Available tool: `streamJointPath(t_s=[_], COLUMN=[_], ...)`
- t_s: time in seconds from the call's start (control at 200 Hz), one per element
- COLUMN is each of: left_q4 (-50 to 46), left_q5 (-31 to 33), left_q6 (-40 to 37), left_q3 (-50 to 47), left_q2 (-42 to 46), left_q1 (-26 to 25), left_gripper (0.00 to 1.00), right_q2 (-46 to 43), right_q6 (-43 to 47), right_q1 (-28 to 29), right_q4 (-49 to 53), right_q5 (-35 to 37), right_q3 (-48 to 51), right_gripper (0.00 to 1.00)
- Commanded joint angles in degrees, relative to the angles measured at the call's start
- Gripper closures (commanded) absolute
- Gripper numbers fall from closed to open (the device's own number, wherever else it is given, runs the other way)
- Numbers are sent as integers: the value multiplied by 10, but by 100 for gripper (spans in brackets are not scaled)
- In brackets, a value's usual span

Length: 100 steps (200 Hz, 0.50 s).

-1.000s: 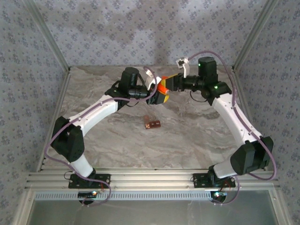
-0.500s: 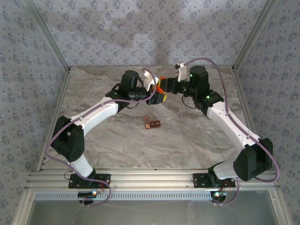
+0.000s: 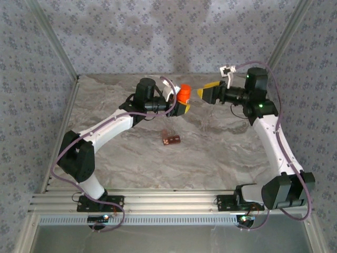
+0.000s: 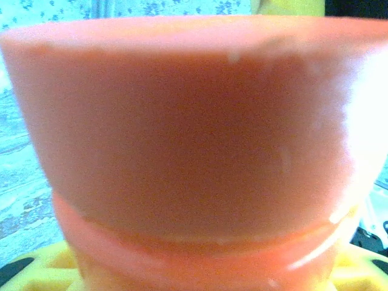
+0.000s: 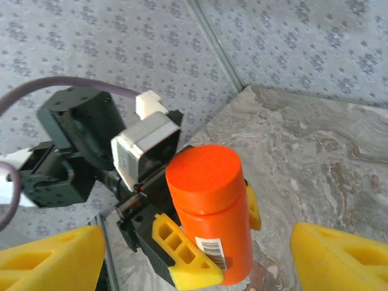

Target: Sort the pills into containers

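Bottle: upper centre, clasped by left gripper, cap on. Right gripper: spread, empty, just right of it. Containers: mid-frame on table. Step judged uncapping; cap to be gripped, twisted

The left jaws are clamping an orange bottle; the right jaws are hanging free just beside it. A brown strip is lying on the desk, apart from both.

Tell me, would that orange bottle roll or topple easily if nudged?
The orange pill bottle is a smooth cylinder, so on its side it would probably roll. It is taller than wide, so a high push might tip it. Its walls show no denting between the left jaws: likely stiff plastic.
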<state>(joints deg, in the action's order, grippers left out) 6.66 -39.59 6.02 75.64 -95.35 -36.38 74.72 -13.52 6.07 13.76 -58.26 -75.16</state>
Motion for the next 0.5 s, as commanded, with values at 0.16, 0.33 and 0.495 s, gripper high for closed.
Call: streamJointPath(t_s=[0.16, 0.33, 0.495], left_q4=[-13, -27, -33], left_q5=[-100, -112, -116], left_q6=[-15, -18, -20], left_q3=[45, 54, 59], left_q2=[10, 4, 0], left_q1=[1, 0, 0], left_gripper=[100, 100, 100], right_q2=[81, 105, 117], right_q6=[33, 42, 41], right_q1=[20, 45, 54], right_q4=[37, 52, 54], right_q5=[-73, -65, -66], right_q3=[-83, -109, -117], right_gripper=[21, 25, 29])
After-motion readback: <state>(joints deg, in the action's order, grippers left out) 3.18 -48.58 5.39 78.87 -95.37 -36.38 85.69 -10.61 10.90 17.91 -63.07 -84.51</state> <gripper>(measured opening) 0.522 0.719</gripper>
